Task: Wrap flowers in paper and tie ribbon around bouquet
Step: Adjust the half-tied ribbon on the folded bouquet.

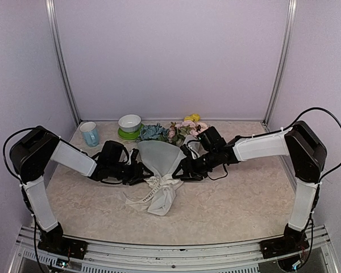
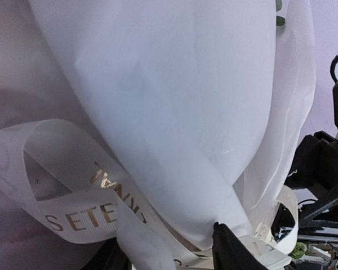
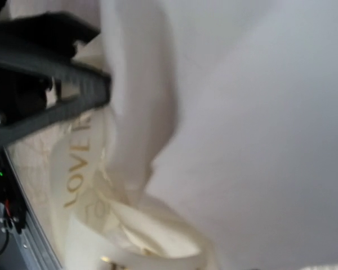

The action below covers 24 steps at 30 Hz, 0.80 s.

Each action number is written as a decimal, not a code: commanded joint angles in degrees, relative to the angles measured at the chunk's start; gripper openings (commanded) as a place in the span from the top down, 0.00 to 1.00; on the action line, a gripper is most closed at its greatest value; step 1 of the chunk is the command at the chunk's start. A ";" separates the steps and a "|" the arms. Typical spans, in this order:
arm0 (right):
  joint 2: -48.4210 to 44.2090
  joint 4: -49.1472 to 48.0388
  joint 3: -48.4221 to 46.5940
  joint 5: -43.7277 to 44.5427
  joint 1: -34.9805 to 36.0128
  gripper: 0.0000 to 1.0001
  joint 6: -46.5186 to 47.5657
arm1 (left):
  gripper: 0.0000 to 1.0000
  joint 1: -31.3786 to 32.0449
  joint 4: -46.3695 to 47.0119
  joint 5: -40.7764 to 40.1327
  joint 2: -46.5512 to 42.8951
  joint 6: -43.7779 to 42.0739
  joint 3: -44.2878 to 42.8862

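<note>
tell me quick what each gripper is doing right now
left gripper: at the ribbon, half open, closing or not cannot be told
right gripper: at the bouquet, half open too, closing or not cannot be told either

This looks like a lab's robot test booth. Plain pale lilac wall panels and slim aluminium corner posts enclose a beige marbled counter. A black-and-white left robot arm and its matching right robot arm are bolted to a ribbed aluminium rail along the near edge.
</note>
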<state>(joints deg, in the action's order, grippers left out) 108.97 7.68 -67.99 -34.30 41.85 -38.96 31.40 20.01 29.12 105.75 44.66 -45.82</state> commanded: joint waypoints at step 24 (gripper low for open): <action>1.40 1.63 -4.70 -3.07 0.87 0.43 -6.42 | 0.91 0.56 2.78 -0.29 -5.18 0.03 5.61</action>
<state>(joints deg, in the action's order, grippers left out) 109.69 11.70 -71.44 -36.14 42.26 -43.62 31.62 23.49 29.45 101.84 45.98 -40.73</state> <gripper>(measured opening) 0.582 0.116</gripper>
